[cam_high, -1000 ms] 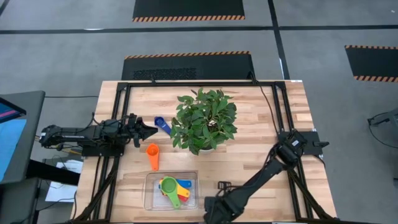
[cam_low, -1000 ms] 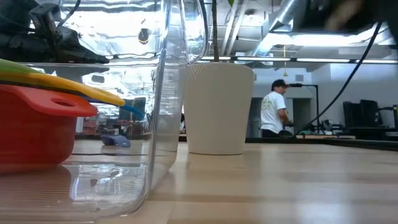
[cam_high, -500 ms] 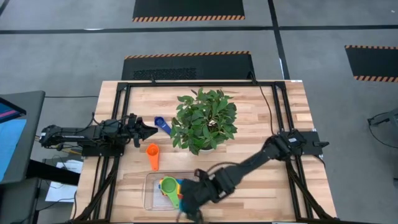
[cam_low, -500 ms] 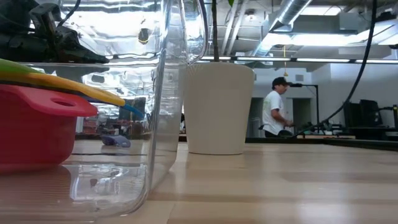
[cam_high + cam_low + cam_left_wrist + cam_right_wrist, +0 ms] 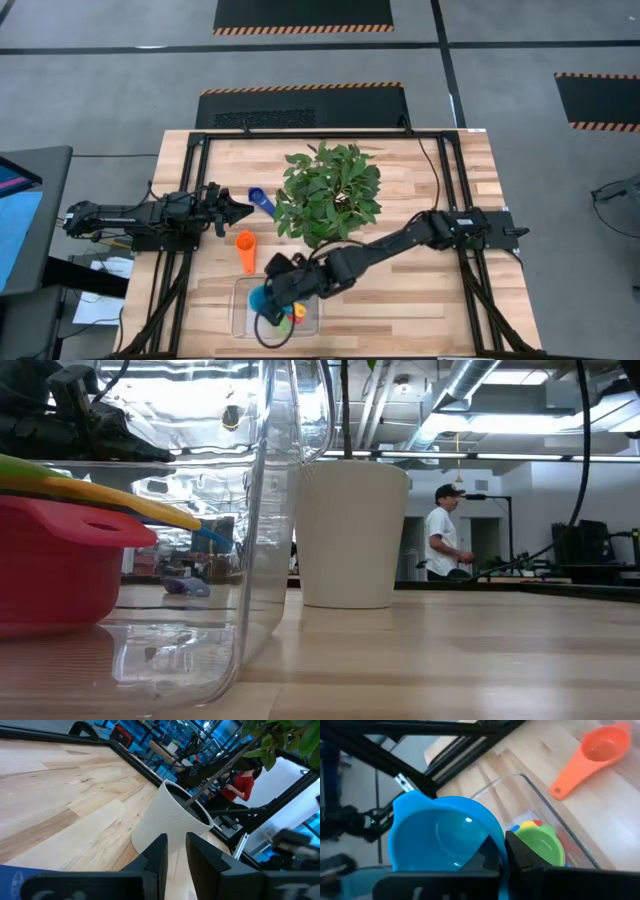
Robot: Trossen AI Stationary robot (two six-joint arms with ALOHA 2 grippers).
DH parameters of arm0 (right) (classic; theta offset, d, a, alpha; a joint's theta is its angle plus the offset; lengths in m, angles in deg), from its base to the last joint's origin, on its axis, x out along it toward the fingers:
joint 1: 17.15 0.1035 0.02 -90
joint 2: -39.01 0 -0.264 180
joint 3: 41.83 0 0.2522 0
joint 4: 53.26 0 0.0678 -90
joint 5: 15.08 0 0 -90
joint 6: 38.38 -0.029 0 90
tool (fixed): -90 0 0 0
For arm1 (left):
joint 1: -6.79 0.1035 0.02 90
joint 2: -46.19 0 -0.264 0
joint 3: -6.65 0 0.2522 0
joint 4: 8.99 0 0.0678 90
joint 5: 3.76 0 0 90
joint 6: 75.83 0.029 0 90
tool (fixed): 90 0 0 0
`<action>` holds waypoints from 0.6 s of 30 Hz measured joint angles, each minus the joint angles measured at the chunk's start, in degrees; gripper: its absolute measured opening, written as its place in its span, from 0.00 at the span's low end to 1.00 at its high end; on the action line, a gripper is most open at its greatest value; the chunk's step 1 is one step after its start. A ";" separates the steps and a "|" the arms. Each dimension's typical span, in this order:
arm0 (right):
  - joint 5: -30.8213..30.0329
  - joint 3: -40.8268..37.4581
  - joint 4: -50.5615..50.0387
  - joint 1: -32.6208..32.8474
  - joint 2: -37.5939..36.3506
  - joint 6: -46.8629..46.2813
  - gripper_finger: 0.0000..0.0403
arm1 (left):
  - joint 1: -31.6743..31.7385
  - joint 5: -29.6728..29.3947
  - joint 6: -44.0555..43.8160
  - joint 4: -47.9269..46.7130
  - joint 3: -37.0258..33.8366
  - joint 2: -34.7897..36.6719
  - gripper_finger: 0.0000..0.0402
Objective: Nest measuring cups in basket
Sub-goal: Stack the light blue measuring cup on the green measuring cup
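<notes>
Partly done: a nested stack with green cup uppermost, above yellow and red ones, sitting in clear basket at the near edge, left of centre. Right gripper over it, clamped on light blue cup. Left to nest: orange cup and blue cup lying towards the left side. Left gripper idle near left edge, nearly closed, empty. Seventh cup hidden; stack largely covered by the right arm from above.
</notes>
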 joint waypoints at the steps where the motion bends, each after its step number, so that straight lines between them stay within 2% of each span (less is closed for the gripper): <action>1: -0.13 -0.14 0.01 0.17 0.51 -0.11 0.03 | -0.02 -0.02 0.18 0.00 0.00 0.00 0.15; 3: -0.62 0.25 3.67 0.19 2.33 -1.69 0.03 | 0.00 0.00 1.59 0.00 0.00 0.03 0.15; 18: -1.68 0.08 -2.83 0.42 5.52 -10.90 0.03 | 0.00 0.07 2.60 -0.04 0.00 -0.86 0.15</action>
